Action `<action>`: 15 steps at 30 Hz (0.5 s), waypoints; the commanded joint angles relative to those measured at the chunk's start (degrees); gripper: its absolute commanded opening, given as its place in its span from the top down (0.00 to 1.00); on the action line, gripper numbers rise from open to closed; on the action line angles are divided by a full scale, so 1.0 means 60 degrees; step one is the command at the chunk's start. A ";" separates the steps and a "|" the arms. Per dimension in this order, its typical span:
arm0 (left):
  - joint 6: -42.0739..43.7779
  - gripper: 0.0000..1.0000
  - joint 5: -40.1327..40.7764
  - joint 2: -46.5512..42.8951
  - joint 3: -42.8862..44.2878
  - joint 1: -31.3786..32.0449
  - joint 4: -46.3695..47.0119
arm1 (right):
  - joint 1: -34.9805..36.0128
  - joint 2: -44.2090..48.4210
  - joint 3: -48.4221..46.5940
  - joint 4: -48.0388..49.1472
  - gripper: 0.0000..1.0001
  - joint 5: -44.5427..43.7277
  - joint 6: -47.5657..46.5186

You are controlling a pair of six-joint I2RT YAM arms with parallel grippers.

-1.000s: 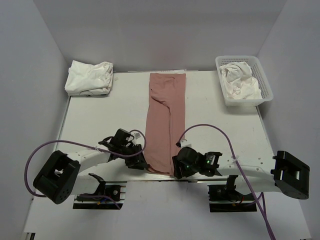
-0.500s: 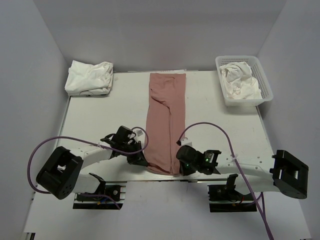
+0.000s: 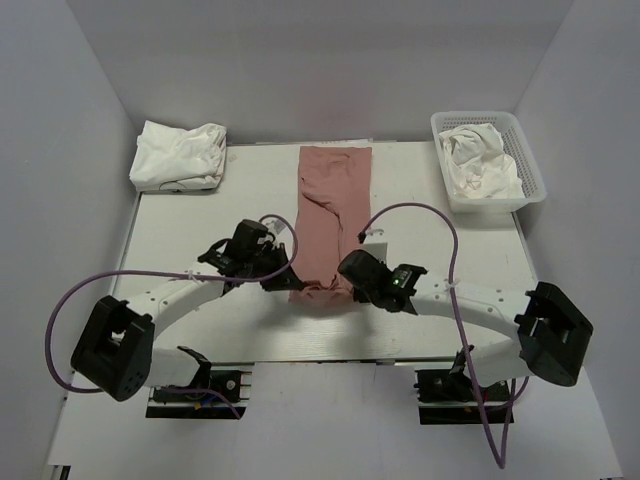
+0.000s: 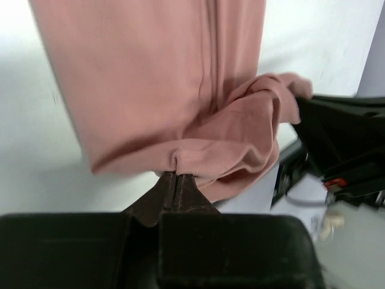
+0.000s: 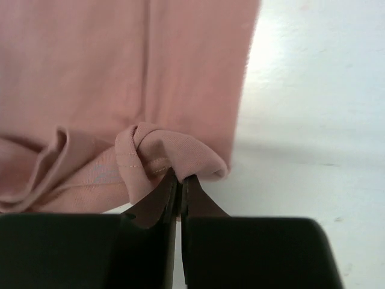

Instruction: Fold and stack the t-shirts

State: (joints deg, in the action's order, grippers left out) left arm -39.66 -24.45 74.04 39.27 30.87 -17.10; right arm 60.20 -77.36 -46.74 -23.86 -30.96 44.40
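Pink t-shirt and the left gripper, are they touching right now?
Touching. The left wrist view shows the left gripper with its fingers shut on the near hem of the pink t-shirt, the cloth pinched between them.

No writing, number, brand or sign can be read in any view; the pink shirt (image 3: 333,190) shows only plain cloth

My count: shirts, basket, claws.
I saw one pink shirt (image 3: 333,215), one loose white heap (image 3: 180,155) and one basket (image 3: 495,205) holding one white bundle (image 3: 478,160); how many shirts made up each white pile, I couldn't tell. I had two claws: left claw (image 4: 175,177), right claw (image 5: 179,179).
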 commanded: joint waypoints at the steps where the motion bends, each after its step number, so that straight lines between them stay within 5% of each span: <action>1: -0.0158 1.00 0.1304 0.0256 0.0968 -0.0033 0.0272 | -0.0512 -0.0390 -0.0703 0.0269 1.00 -0.0860 -0.0207; 7: -0.0246 1.00 0.2798 0.1560 0.2739 -0.0223 0.0360 | -0.1580 -0.0948 -0.1438 0.1089 1.00 -0.1169 -0.1057; 15: 0.0106 1.00 0.3210 0.2996 0.4412 -0.0618 0.0242 | -0.2533 -0.1811 -0.2579 0.2101 1.00 -0.0759 -0.2287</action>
State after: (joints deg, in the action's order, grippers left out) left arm -40.18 -7.92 91.35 62.33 28.45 -15.90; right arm 46.70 -86.17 -58.08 -15.68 -34.48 34.41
